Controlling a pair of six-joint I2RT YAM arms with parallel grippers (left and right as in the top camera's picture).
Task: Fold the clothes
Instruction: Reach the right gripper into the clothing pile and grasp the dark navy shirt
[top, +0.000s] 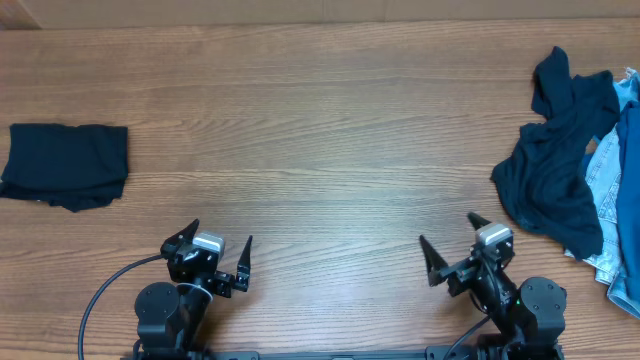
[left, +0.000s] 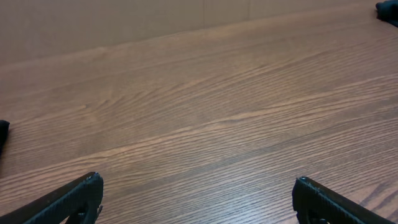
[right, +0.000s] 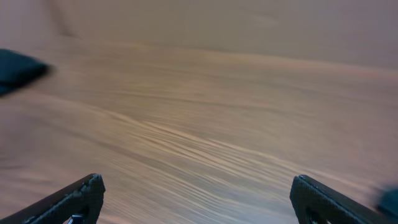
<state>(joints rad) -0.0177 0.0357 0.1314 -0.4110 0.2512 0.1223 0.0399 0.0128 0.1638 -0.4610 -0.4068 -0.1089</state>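
1. You have a folded navy garment (top: 65, 165) lying flat as a neat dark rectangle at the left edge of the table, well apart from everything else.
2. You have a crumpled navy garment (top: 555, 170) heaped loosely at the right edge, one twisted end reaching toward the far side of the table.
3. Light-blue denim (top: 612, 215) lies just beside that heap on its outer side. It is partly tucked under the navy cloth and runs off the right edge of the overhead view.
4. All of this rests on a wooden table (top: 320, 130) with a brown surface whose grain runs side to side. A wide stretch of bare wood separates the two groups of clothes.
5. Behind the table's far edge, the wrist views show a plain tan wall. The right wrist view is blurred, so its details are hard to read.
6. Your left gripper (top: 221, 232) sits near the front edge, left of centre, with its jaws spread wide. It grips nothing, and only bare wood shows between its black fingertips (left: 87, 190).
7. Your right gripper (top: 447, 228) sits near the front edge, right of centre, and is likewise fully released. It touches no cloth, and the navy heap lies near it on its right.
8. A black cable trails from your left gripper to the front edge.
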